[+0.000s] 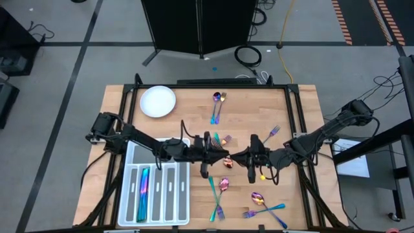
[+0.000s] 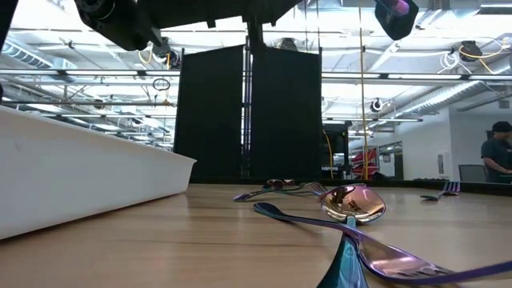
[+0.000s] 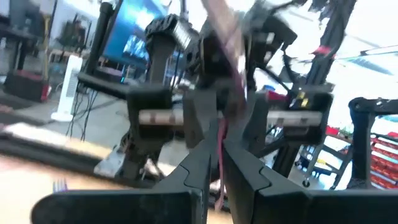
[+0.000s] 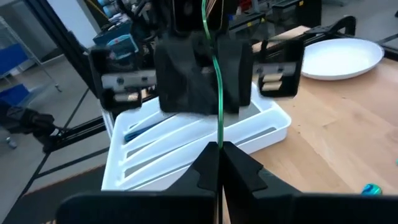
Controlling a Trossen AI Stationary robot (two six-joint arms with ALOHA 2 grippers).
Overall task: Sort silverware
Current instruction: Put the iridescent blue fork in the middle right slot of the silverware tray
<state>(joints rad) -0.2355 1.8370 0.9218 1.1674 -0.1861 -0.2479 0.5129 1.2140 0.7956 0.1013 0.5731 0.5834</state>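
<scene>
The silverware is scattered over the tabletop (image 1: 259, 110): a small group (image 1: 218, 103) near the far edge, a fork (image 1: 272, 133) toward the right side, and several pieces (image 1: 220, 191) near the front edge. A few pieces (image 1: 143, 188) are laid in the compartment tray (image 1: 184, 210) at the front left. A white plate (image 1: 158, 101) is placed beyond the tray. Both arms are met above the middle of the tabletop. One slim piece (image 4: 217, 74) is held between them: the left pincer (image 1: 208, 155) is pinching it and the right pincer (image 1: 251, 157) is pressed together on it close beside the left one.
</scene>
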